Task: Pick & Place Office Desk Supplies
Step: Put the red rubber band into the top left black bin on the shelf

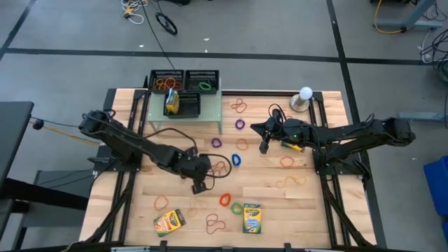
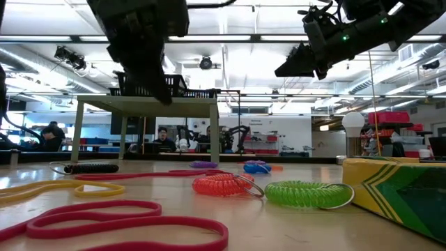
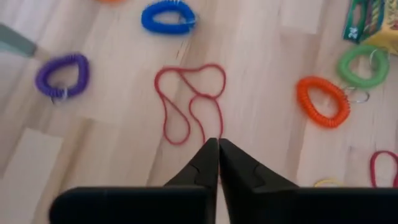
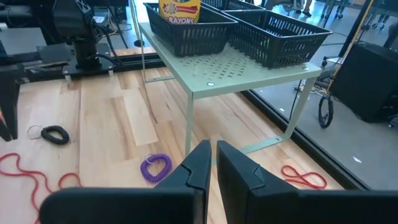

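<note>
Where red band (image 3: 189,99) ends, left fingers (image 3: 217,163) pressed together, possibly pinching it.

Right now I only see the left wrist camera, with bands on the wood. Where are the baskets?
Observer: Three black baskets sit on a green shelf at the table's far edge. Your left gripper is mid-table.
Operator: Is anything in them?
Observer: Yes. Orange bands in one, a green band in another, a crayon box in the third.
Operator: Where's the other arm?
Observer: The right gripper hangs above the table, just right of the shelf.
</note>
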Controlling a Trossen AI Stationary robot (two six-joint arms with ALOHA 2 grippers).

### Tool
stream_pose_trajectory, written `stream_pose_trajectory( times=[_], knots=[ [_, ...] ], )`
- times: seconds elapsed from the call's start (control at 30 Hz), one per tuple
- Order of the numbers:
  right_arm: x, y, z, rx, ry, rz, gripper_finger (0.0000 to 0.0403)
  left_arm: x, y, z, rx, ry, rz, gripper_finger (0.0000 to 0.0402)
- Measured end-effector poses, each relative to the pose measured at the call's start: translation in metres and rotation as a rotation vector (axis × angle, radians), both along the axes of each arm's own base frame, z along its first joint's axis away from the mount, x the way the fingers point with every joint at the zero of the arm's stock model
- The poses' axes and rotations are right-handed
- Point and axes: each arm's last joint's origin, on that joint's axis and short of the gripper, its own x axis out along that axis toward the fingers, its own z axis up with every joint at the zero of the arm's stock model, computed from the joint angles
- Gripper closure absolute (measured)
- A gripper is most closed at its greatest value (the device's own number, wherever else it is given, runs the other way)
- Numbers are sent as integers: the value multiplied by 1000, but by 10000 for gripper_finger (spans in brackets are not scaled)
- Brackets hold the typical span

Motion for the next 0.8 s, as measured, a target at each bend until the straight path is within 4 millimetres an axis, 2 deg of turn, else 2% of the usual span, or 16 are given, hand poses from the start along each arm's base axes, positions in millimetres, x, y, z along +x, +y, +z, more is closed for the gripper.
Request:
stream_pose_trajectory(
  times=[0.27,0.43,0.6,0.8],
  knots=[
    [0,0,0,0,0,0,366,13,-6,-48,-12,151,13,279],
    [0,0,0,0,0,0,366,20,-4,-66,-18,179,36,254],
    [0,0,0,0,1,0,366,21,-2,-75,-41,212,55,267],
    [0,0,0,0,1,0,366,22,-2,-77,-53,225,57,333]
  ],
)
